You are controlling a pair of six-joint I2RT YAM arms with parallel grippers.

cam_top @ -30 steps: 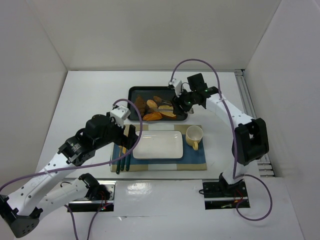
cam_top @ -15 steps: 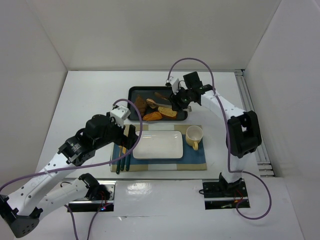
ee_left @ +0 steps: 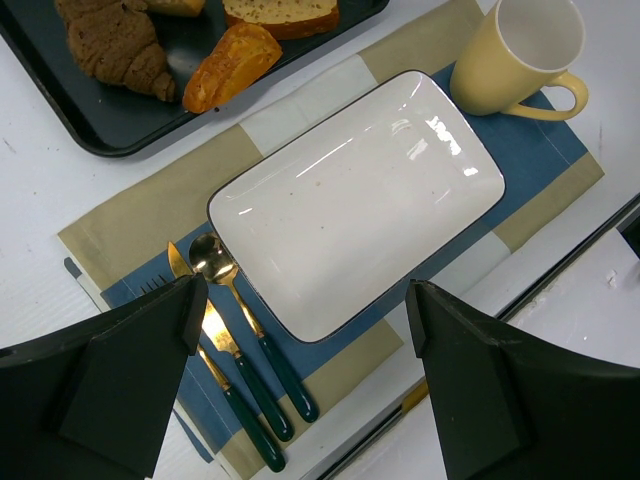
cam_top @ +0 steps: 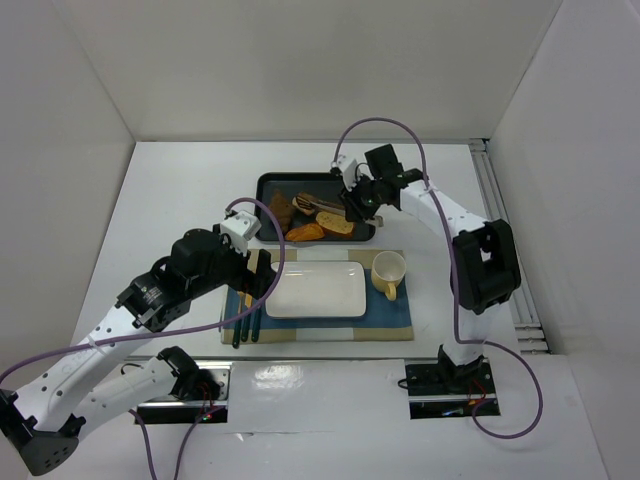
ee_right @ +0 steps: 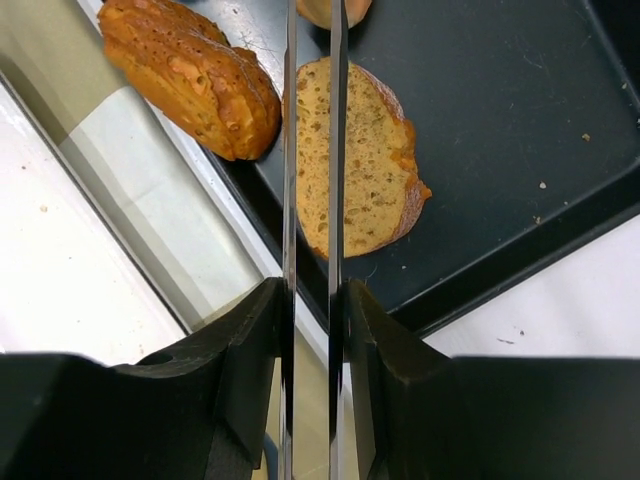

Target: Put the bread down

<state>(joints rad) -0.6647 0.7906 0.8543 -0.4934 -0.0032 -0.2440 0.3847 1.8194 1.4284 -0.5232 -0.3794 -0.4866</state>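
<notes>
Looking around the bread first, we find a white rectangular plate (ee_left: 350,200) on a striped placemat (ee_left: 130,230), a yellow mug (ee_left: 515,55) just beside its right end, and a gold spoon (ee_left: 215,265) and knife (ee_left: 215,335) with green handles along its left. The left gripper (ee_left: 305,310) hangs over this setting, fingers spread wide, gripping nothing. Just beyond the placemat sits the black tray (ee_right: 520,120) – in it a dark croissant (ee_left: 115,45), an orange-brown roll (ee_right: 190,75) and a bread slice (ee_right: 370,170) lying flat by the near rim. The right gripper (ee_right: 310,300) is clamped on metal tongs (ee_right: 337,120), their arms squeezed nearly together directly above that slice; the tips leave the wrist view, so we cannot tell whether they pinch anything
</notes>
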